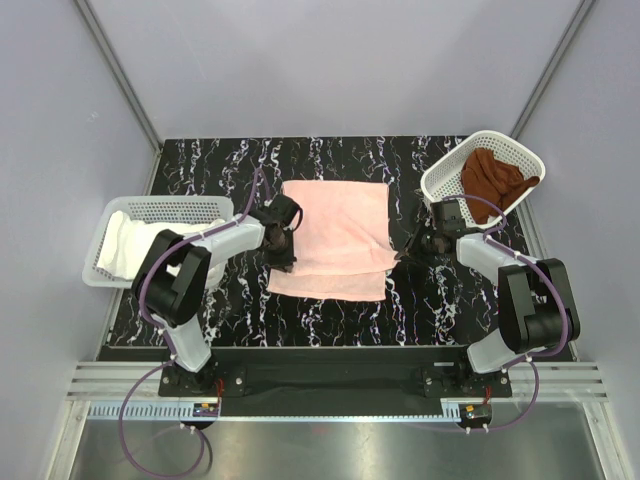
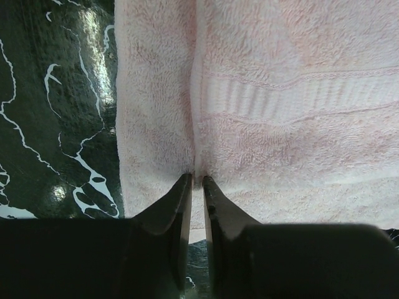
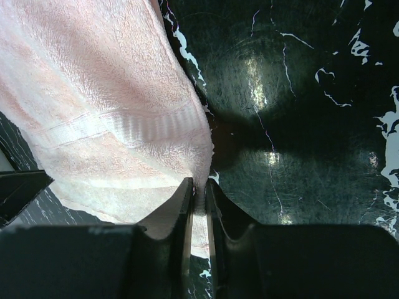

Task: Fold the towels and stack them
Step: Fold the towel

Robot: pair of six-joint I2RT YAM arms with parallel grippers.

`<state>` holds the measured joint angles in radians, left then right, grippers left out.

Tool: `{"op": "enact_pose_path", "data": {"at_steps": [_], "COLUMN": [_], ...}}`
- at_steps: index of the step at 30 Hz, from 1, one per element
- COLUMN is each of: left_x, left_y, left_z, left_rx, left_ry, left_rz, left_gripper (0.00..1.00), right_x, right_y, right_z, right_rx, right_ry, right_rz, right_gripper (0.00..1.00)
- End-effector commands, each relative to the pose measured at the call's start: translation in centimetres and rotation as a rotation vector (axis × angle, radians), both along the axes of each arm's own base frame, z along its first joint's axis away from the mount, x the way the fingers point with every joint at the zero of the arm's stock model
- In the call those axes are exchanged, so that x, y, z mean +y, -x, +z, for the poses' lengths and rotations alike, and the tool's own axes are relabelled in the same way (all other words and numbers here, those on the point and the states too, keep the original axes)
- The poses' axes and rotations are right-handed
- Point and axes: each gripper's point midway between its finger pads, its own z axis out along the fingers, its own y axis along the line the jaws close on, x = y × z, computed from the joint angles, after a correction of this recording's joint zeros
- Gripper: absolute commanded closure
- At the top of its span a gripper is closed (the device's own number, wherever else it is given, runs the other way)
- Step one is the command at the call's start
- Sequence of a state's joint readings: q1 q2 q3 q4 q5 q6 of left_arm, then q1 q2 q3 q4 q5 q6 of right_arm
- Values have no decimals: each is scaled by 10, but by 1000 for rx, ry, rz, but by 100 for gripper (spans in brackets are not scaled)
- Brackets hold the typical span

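Now left gripper (image 2: 194, 180), right gripper (image 3: 199, 184) each pinching pink towel (image 1: 335, 235).

pink towel (image 1: 335, 235) — matt terry cloth, tabletop (image 1: 220, 168) — glossy marbled black, plastic mesh basket (image 1: 175, 210)

Seen from my right wrist camera, the gripper (image 3: 199, 187) has its two dark fingers (image 3: 176, 215) drawn nearly together on the edge of the pink towel (image 3: 106, 93), with a thin strip of cloth caught between the tips. The towel fills the upper left of the view, a ribbed woven band (image 3: 124, 128) crossing it just above the pinch and its lower edge trailing down past the left finger. To the right I see the black table (image 3: 312, 124), veined in white and marked by two patches of glare.
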<state>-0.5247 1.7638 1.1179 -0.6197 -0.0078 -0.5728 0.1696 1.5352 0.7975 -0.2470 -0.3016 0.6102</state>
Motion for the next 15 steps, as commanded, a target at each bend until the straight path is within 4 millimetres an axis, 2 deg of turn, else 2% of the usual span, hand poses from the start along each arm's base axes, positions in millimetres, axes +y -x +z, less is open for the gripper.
{"op": "enact_pose_path", "data": {"at_steps": [1,6,8,15], "left_x": [-4,-6,-7,-8], "left_y": [-11,-12,-13,-15], "left_z": [6,6,8,24], "left_rx": [-35,-36,-41,-60], "left_ry": [-5,2,8,12], "left_rz": [-8,-11,-15,-16], "left_gripper": [83,90,99,100], "right_x": [1,1,1,1], "right_y": [-4,-5,-5,-6], "right_z": [3,4,4,10], "right_rx": [-27,-29,-30,-35], "right_ry": [-10,-9,-10,-6], "right_rz": [10,9,8,16], "right_gripper": [80,80,80,77]}}
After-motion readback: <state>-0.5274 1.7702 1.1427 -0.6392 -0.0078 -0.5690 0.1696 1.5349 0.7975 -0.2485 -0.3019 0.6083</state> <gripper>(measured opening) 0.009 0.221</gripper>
